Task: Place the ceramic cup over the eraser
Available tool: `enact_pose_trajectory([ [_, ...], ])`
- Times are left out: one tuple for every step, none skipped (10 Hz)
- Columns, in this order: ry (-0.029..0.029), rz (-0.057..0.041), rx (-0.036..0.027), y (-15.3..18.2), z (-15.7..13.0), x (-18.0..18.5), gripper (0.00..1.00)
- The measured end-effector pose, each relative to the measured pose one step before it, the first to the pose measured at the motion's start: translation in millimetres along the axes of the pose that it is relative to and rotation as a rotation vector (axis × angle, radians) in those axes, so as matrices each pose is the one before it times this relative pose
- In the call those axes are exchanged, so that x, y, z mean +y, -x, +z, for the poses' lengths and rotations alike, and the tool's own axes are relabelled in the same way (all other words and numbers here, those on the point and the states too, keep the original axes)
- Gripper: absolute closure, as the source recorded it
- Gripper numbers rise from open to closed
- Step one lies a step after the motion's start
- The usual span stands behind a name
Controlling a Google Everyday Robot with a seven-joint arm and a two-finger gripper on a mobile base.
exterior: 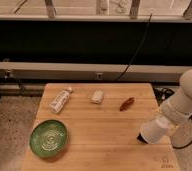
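Note:
My gripper is at the end of the white arm, over the right front part of the wooden table. A white tapered shape there looks like the ceramic cup. It is tilted, with its lower end pointing down and left, above the table top. A small dark patch shows at that lower end. I cannot tell whether it is the black eraser or the cup's mouth. How the gripper grasps the cup is hidden.
A green plate lies at the front left. A white tube-like bottle lies at the back left, a pale block at the back middle, and a reddish-brown oblong piece to its right. The table's right edge is near the arm.

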Motion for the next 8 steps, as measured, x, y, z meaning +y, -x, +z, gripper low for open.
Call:
enact_pose_trajectory([
  [0.00281,-0.00045,0.00059,-2.31,10.82,-2.70,1.00],
  [0.00418,0.00039,-0.00056,-2.41,12.63,-1.76,1.00],
  [0.00234,-0.00080,-0.00170,-2.13,11.39,-2.32,1.00],
  [0.00477,-0.00211,-0.00437,-2.24,14.55,-3.09,1.00],
  [0.00454,0.00037,-0.00098,-2.28,8.58,-2.01,1.00],
  [0.00207,0.00329,0.00292,-3.26,9.02,-2.38,1.00],
  [0.00455,0.00872,0.00470,-4.18,11.59,-0.55,0.96],
  [0.00449,0.00751,0.00302,-3.31,7.58,-0.04,0.88],
])
